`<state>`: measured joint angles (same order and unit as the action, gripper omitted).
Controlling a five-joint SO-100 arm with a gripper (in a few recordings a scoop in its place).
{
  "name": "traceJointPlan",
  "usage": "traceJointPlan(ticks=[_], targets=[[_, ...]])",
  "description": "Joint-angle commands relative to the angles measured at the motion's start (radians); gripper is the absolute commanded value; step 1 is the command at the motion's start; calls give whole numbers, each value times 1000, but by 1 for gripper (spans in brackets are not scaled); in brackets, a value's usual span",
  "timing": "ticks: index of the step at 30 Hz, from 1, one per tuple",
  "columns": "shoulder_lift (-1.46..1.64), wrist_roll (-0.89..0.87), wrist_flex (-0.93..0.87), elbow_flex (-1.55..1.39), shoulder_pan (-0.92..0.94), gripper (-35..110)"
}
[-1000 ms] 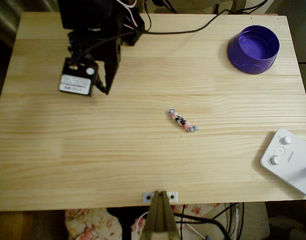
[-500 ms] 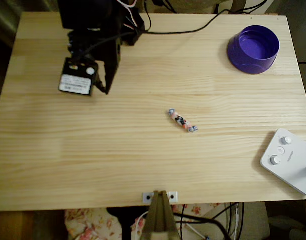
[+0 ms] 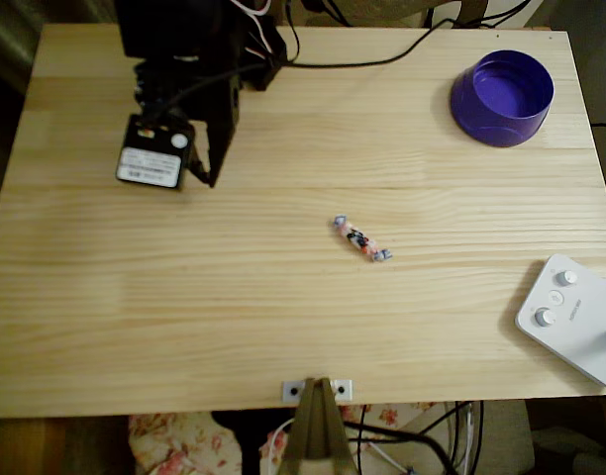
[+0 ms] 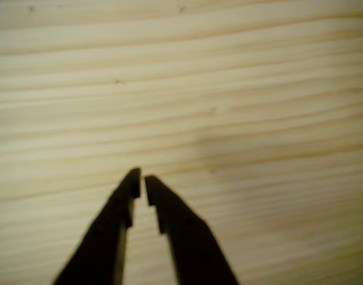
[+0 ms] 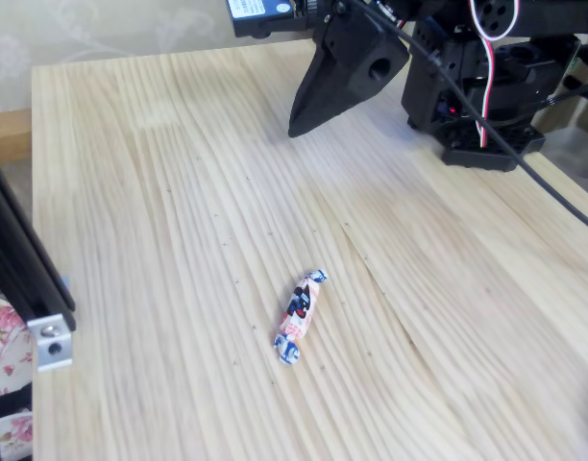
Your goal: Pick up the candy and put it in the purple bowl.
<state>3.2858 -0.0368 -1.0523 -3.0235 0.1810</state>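
A small candy (image 3: 361,238) in a pink, white and dark wrapper lies near the middle of the wooden table, angled from upper left to lower right; the fixed view has the candy (image 5: 300,315) in the foreground. The purple bowl (image 3: 502,97) stands upright at the table's top right corner, nothing inside it. My black gripper (image 3: 206,178) hangs over the top left part of the table, far from both. In the wrist view the gripper (image 4: 141,178) has its fingers almost touching, with nothing between them and bare wood below. The fixed view shows the gripper (image 5: 296,130) pointing down, just above the table.
A white device with knobs (image 3: 575,319) rests at the table's lower right edge. The arm's base and cables (image 3: 263,49) sit along the top edge. A metal bracket with a post (image 3: 317,396) is fixed at the front edge, seen as a black post (image 5: 20,259) on the left.
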Motion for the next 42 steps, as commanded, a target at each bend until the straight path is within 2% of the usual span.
traceJointPlan(ticks=[1, 11, 22, 33, 42], targets=[[14, 3, -3, 11, 2, -1], [14, 91, 0, 11, -77, -1], [14, 67, -2, 12, -54, -1], [5, 31, -112, 155, -176, -1], [-278, 9, -71, 339, -238, -1]])
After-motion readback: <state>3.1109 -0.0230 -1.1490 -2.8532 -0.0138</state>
